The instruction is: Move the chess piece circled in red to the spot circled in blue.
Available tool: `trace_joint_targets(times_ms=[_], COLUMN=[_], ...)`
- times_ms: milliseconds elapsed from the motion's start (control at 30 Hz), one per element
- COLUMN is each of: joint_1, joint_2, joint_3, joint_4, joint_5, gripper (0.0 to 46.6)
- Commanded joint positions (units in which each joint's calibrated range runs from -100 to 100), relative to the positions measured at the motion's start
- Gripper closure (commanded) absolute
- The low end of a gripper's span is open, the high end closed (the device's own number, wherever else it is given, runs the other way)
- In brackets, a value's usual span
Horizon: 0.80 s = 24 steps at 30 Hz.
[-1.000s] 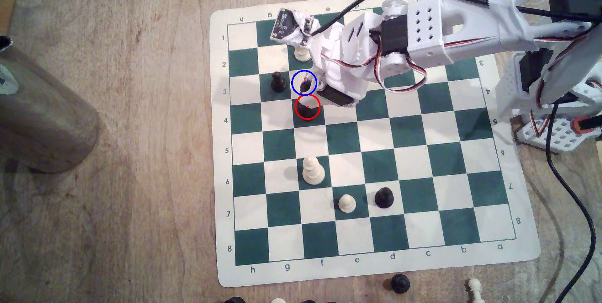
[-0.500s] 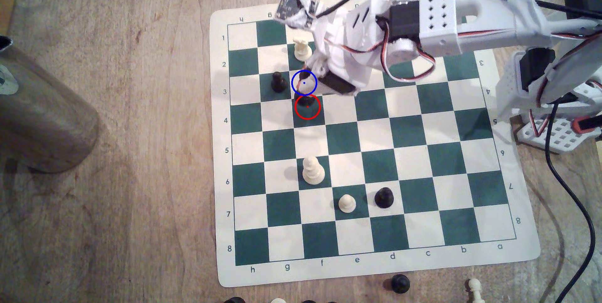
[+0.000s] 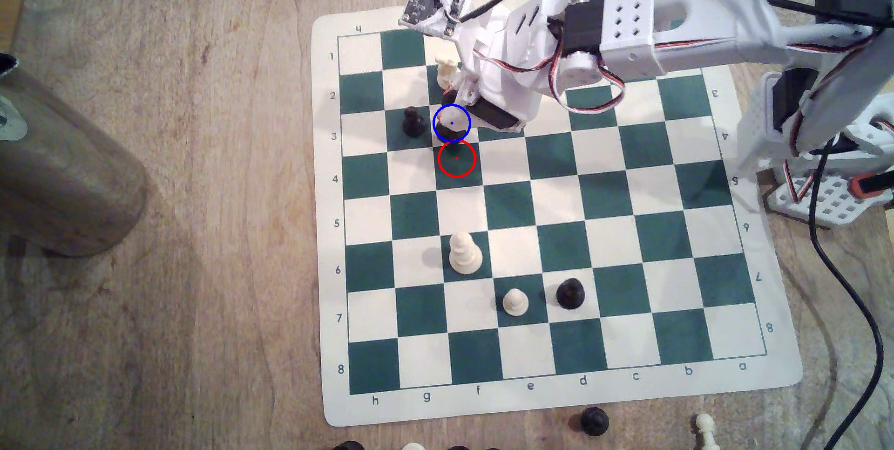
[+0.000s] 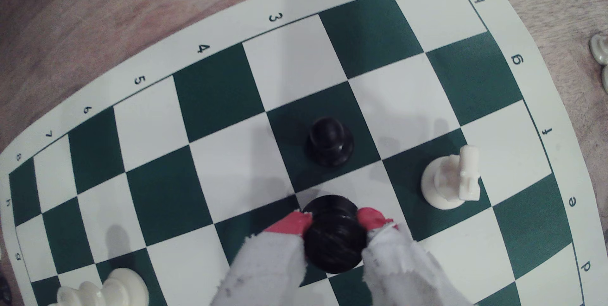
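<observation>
1. Gripping the tall black chess piece (image 4: 334, 237) between two red-tipped fingertips (image 4: 294, 223), the gripper (image 4: 334, 223) has its jaws closed against the piece's sides, one tip on each flank, as the wrist view shows.
2. Seen from the exterior view, the black piece (image 3: 447, 130) sits at the lower edge of the blue-ringed cream square (image 3: 452, 123), with the gripper (image 3: 452, 104) leaning over it from the exterior view's right; whether its base touches the board cannot be told.
3. Just below it in the exterior view, the red-ringed green square (image 3: 456, 159) lies bare.
4. Beside the held piece stand a black pawn (image 3: 412, 122) on the green square to the exterior view's left and a white piece (image 3: 446, 70) on the green square just beyond, partly behind the arm.
5. Farther off on the green-and-cream board (image 3: 629, 237) stand a tall white piece (image 3: 464, 252), a white pawn (image 3: 514, 302) and a squat black piece (image 3: 570, 293).
</observation>
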State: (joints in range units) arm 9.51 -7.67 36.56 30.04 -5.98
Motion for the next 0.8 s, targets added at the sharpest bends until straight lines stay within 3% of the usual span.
trace_joint_targets(times_ms=[0, 767], joint_1=[0.2, 1.2], joint_2=[-0.3, 2.1], joint_3=[-5.6, -6.3], joint_4=[-1.0, -2.8], joint_5=[0.5, 1.5], gripper=[46.4, 46.4])
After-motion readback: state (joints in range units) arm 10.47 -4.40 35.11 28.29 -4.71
